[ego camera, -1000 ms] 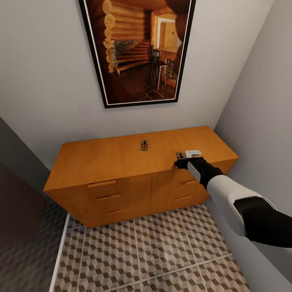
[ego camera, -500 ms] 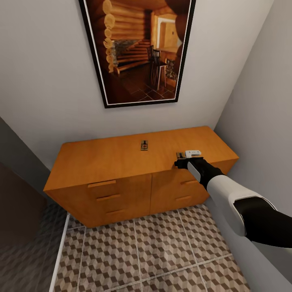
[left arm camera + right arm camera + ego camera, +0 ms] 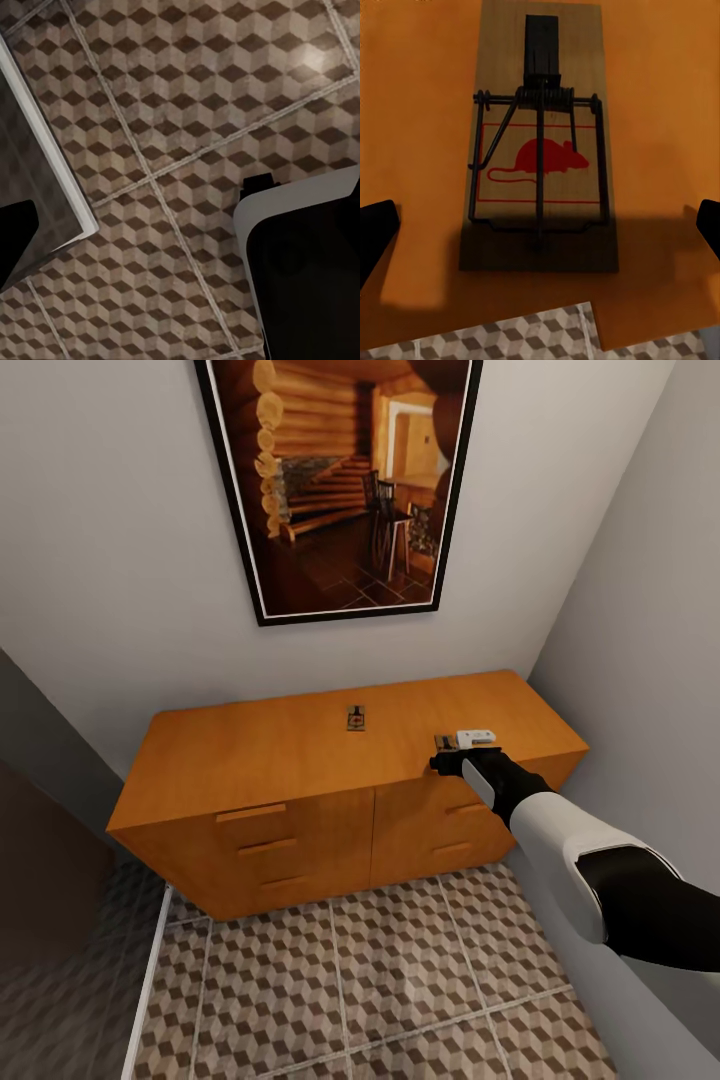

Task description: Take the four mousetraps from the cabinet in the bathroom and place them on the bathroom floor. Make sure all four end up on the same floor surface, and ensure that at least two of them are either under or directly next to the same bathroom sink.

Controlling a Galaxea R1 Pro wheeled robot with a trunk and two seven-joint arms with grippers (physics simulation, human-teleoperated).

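Right arm (image 3: 560, 830) unmoved above mousetrap (image 3: 540, 142).

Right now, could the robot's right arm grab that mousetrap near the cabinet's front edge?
Probably yes: the right end effector hangs open directly over the mousetrap on the cabinet, fingers on either side, nothing between them.

Right arm extended forward, right claw (image 3: 447, 752) spread wide

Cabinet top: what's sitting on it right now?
Orange-brown wooden cabinet: one tan mousetrap mid-top, another near the front edge under the open right pincer, which partly covers it in the head view.
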